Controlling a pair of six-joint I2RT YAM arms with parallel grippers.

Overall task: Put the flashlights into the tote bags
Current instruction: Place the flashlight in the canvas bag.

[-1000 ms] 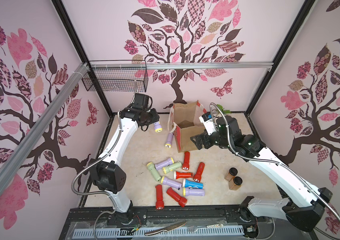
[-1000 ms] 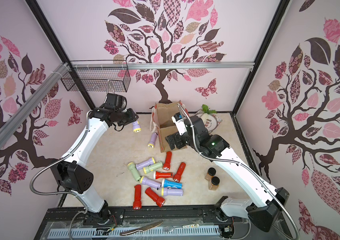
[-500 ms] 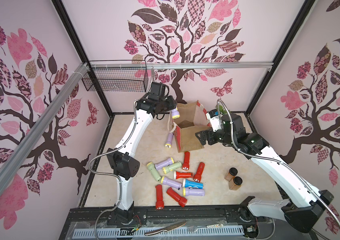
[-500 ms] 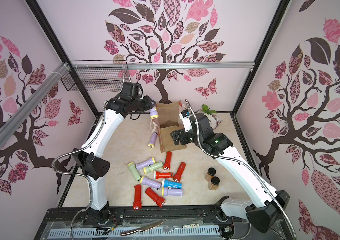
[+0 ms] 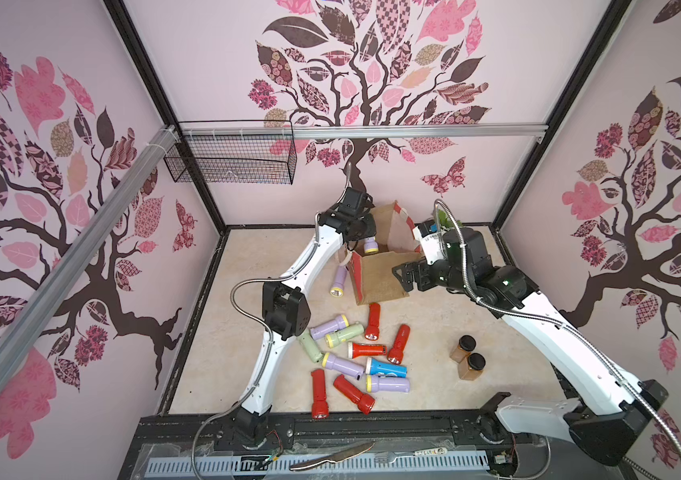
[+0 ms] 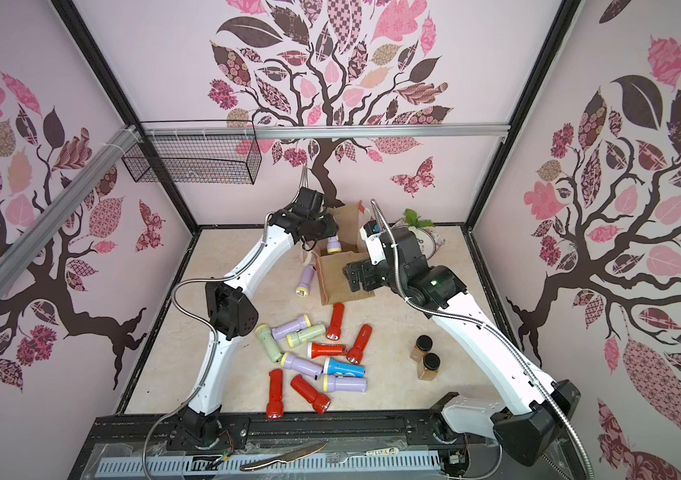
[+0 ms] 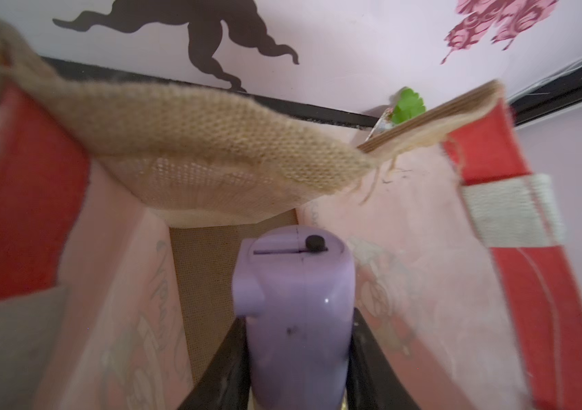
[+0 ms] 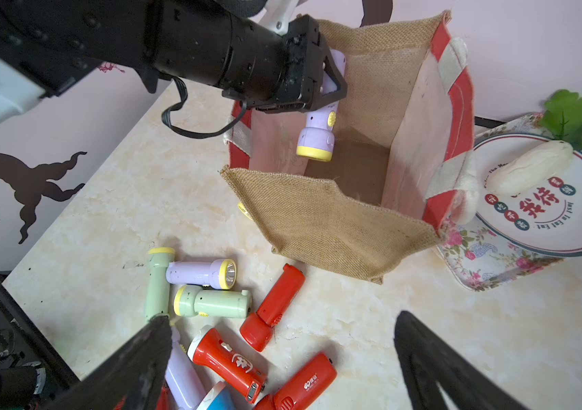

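The left gripper (image 8: 333, 83) holds 1 lilac flashlight (image 8: 317, 136) head-down over the open tote bag (image 8: 321, 220), upper middle. The right gripper (image 8: 282, 319) is wide open.

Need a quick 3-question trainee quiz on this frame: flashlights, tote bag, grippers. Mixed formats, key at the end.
1. True or false: the left gripper holds a lilac flashlight with its head pointing into the open tote bag.
2. Pick one. The right gripper is: A) shut on a red flashlight; B) open and empty; C) shut on a bag handle.
3. Count: how many black-capped jars are in view?

Key: 1 true; 2 B; 3 two.
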